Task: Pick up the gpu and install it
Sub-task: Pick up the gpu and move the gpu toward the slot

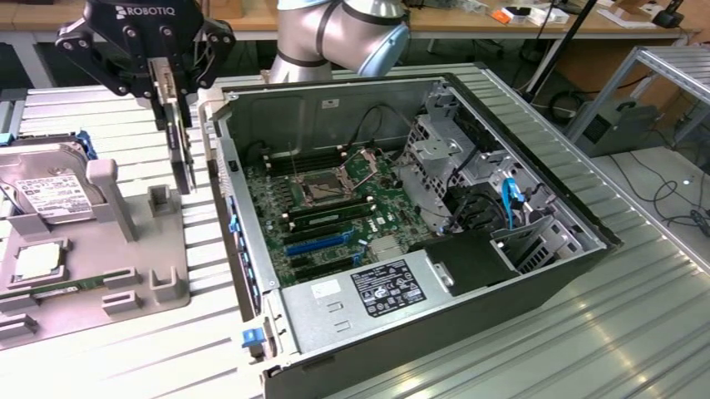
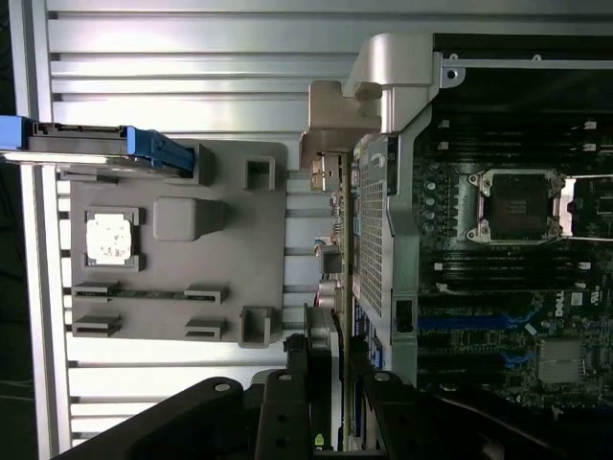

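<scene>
The gpu (image 1: 183, 154) is a thin dark card with a silvery bracket. It hangs upright and edge-on from my gripper (image 1: 169, 87), which is shut on its upper edge. It hovers over the gap between the grey parts tray (image 1: 166, 249) and the open computer case (image 1: 533, 274), near the case's rear wall. In the wrist view the gpu (image 2: 324, 355) runs edge-on between my black fingers (image 2: 287, 402), above the case's perforated rear panel (image 2: 374, 230). The motherboard (image 1: 332, 199) lies exposed in the case, with blue expansion slots (image 1: 316, 243) towards its lower part.
A silver hard drive (image 1: 50, 187) stands in the grey tray at the exterior view's left, with a processor chip (image 1: 36, 262) beside it. The tray's posts (image 1: 161, 199) rise to the left of the card. The arm's base (image 1: 332, 33) stands behind the case. Drive cages (image 1: 466, 158) fill the case's right side.
</scene>
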You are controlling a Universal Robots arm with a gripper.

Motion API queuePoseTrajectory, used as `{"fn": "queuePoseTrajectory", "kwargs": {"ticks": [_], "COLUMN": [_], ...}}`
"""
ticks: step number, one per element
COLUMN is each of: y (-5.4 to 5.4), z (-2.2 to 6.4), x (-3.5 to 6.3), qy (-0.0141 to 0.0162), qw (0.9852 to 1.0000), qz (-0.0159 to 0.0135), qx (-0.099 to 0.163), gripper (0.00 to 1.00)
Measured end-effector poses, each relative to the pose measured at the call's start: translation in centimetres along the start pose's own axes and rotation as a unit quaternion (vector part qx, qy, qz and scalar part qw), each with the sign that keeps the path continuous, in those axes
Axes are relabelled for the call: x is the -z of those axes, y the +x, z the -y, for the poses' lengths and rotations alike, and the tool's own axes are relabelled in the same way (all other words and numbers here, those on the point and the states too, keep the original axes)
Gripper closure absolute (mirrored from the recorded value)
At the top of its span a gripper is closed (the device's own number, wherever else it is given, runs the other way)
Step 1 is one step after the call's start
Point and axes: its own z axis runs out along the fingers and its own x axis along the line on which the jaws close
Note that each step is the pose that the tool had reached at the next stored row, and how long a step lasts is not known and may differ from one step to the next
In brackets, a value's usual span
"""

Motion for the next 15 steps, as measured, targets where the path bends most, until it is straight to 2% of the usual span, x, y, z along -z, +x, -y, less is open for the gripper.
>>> {"fn": "queuePoseTrajectory", "kwargs": {"ticks": [8, 15], "y": [-1.2, -1.6], "z": [-0.01, -0.01], "x": [-0.03, -0.04], "qy": [0.0, 0.0], "qw": [1.0, 1.0], "qz": [0.0001, 0.0001], "qx": [0.0, 0.0], "gripper": [0.73, 0.73]}}
